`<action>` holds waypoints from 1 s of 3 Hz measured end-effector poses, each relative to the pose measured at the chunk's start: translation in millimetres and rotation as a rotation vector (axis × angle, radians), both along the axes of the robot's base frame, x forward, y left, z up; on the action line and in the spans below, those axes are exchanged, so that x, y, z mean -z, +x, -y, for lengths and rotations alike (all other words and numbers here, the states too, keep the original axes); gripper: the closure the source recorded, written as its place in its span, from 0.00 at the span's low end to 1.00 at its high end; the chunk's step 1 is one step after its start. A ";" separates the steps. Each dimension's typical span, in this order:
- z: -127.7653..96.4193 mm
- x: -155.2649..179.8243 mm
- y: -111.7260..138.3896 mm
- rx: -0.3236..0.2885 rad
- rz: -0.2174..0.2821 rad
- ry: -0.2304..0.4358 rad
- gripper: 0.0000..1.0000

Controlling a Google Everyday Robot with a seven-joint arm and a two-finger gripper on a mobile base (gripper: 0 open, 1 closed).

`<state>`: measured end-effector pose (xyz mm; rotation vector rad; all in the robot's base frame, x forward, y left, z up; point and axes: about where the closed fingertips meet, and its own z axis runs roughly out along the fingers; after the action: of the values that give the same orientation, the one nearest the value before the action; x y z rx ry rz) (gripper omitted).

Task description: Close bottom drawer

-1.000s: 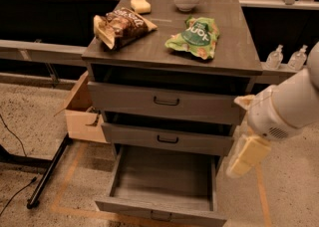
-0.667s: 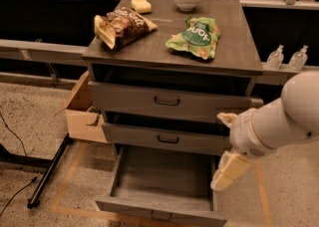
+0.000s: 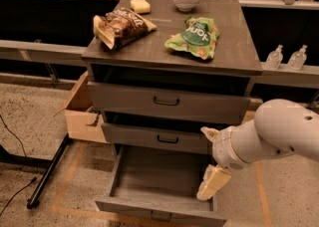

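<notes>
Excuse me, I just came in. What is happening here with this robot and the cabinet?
A robot arm reaches in from the right. Its tool is at the right side of the bottom drawer, near the front. That drawer is pulled far out and looks empty, so it is not yet closed. Whether the tool touches it, I cannot tell.

Speckled floor (image 3: 30,106) on my feed, orange tape lines (image 3: 261,196) across it, dim warm light. Cardboard box (image 3: 82,116) on the left, black stand leg (image 3: 50,173) nearer. Far back, a grey ledge (image 3: 40,48); two clear bottles (image 3: 274,57) on the right.
</notes>
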<state>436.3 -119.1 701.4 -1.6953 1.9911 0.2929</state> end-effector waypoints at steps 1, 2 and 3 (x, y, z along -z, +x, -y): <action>-4.3 2.6 1.1 -0.002 0.038 -0.006 0.16; -19.9 30.0 15.1 -0.010 0.083 0.047 0.40; -44.0 85.4 39.1 -0.007 0.096 0.103 0.63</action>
<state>475.4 -75.1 616.0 -1.6222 1.8693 0.3054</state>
